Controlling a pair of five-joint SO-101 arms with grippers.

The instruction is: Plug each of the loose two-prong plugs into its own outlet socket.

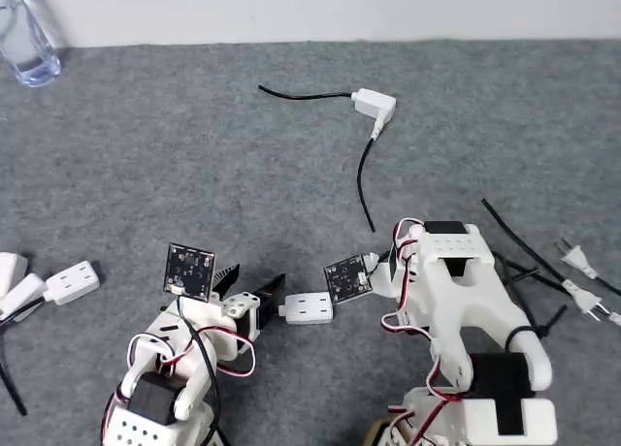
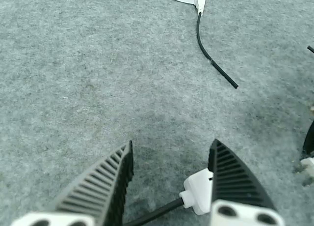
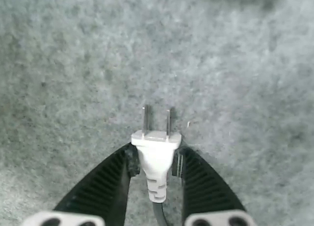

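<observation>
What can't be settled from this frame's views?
- Left wrist view: outlet socket is partly covered by one jaw; contact unclear, slot face hidden.
- High view: the right arm covers the two-prong plug held in its jaws, so alignment with that socket cannot be judged.
- High view: loose plugs at the right edge are too small for prong detail.

Robotics lab or workshop, apparently: grey felt-covered table (image 1: 146, 155) against plain white wall (image 1: 340, 10), white plastic robot arm (image 1: 456, 291) with exposed red-and-white wiring (image 1: 399, 242), bare black camera circuit board (image 1: 189, 270).

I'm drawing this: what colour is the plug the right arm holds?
The plug is white; clearest in right wrist view.
</observation>
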